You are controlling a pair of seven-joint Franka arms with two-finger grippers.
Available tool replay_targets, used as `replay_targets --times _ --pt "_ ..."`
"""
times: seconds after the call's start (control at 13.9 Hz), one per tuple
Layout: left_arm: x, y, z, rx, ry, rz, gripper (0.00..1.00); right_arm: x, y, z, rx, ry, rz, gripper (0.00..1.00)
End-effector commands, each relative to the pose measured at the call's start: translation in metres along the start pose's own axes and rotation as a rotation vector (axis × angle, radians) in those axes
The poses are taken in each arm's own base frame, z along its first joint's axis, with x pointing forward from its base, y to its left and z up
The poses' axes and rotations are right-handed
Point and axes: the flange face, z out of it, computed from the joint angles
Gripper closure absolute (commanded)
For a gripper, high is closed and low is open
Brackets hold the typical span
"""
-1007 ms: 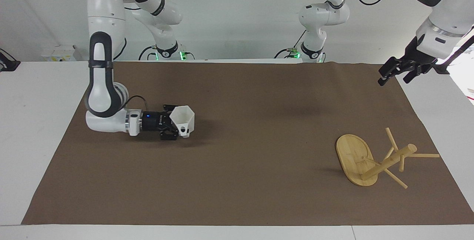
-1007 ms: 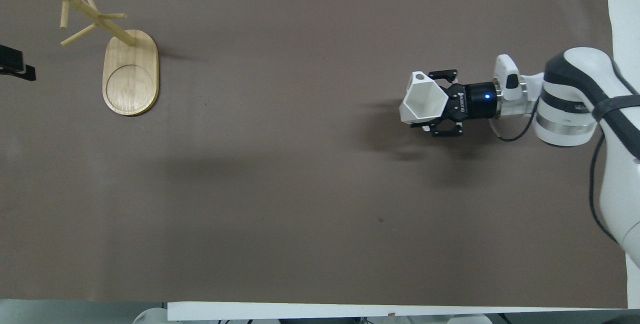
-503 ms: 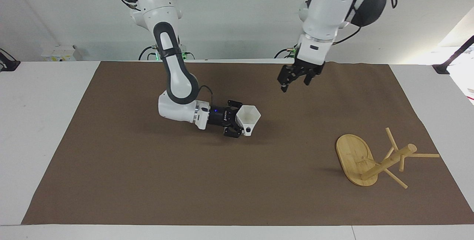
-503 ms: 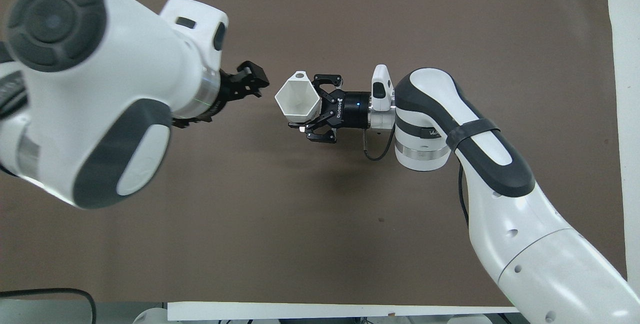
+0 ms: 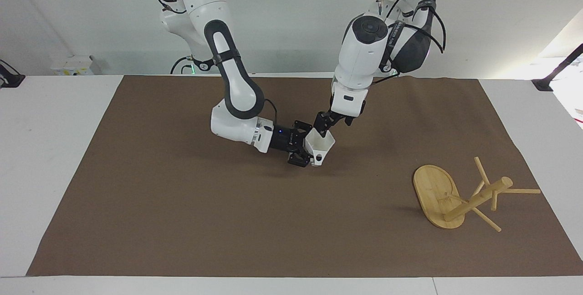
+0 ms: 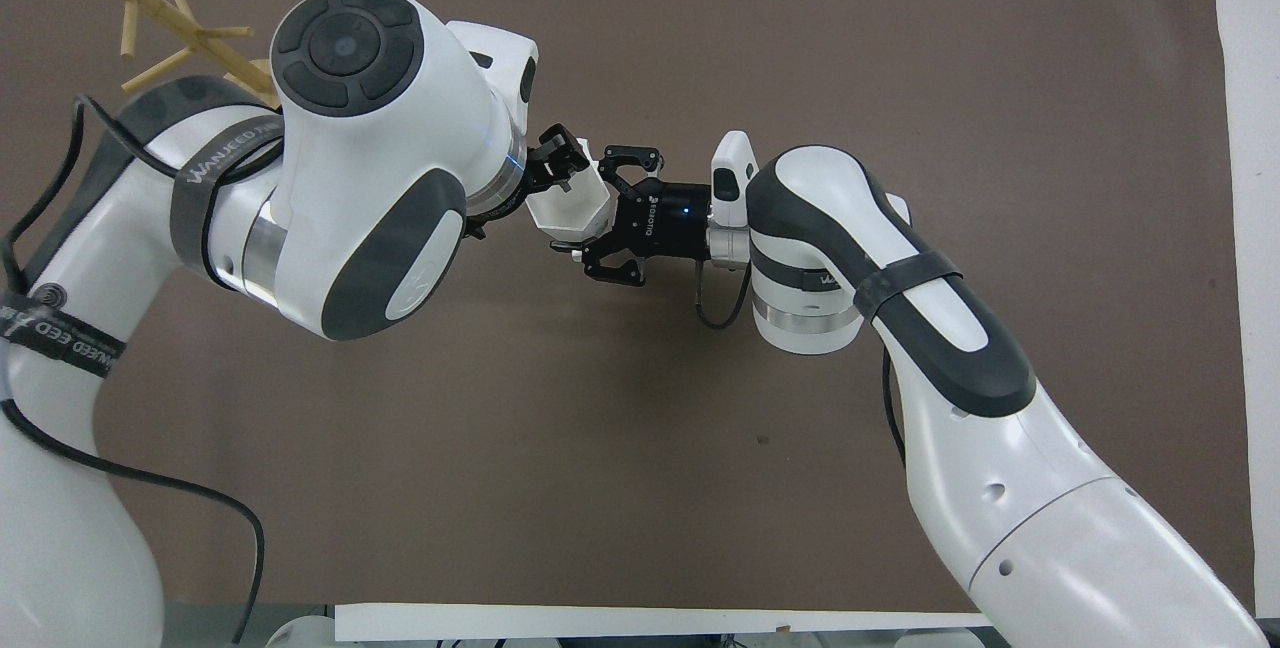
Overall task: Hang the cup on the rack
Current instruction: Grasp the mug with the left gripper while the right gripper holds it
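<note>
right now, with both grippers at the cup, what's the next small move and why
Probably shut the left gripper on the cup's rim: its fingertips sit at the rim over the middle of the mat, while the right gripper holds the cup from the side. The rack stands toward the left arm's end, so a handover suits.

One camera sits high across the table and faces the robots, wide enough to take in the whole brown mat (image 5: 182, 222), both arm bases and the wall. The other hangs above the robots' own end and looks steeply down and forward, closer in, so the arms fill much of it. Both views share the mat's middle, where the right gripper (image 5: 306, 148) (image 6: 600, 218) and the left gripper (image 5: 321, 127) (image 6: 556, 164) meet, and the rack (image 5: 460, 195) (image 6: 150, 8) toward the left gripper's side.
</note>
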Motion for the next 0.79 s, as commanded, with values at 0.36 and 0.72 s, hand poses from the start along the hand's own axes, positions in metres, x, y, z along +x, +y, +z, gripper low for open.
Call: replay_targets --times 0.36,0.72 --pt "-0.011 -0.01 0.035 0.013 0.007 0.023 1.0 0.013 0.0 -0.005 -0.031 0.004 0.012 0.62" --pt "0.018 -0.012 0.027 -0.037 0.093 0.017 1.0 0.015 0.001 -0.006 -0.031 0.012 0.009 0.53"
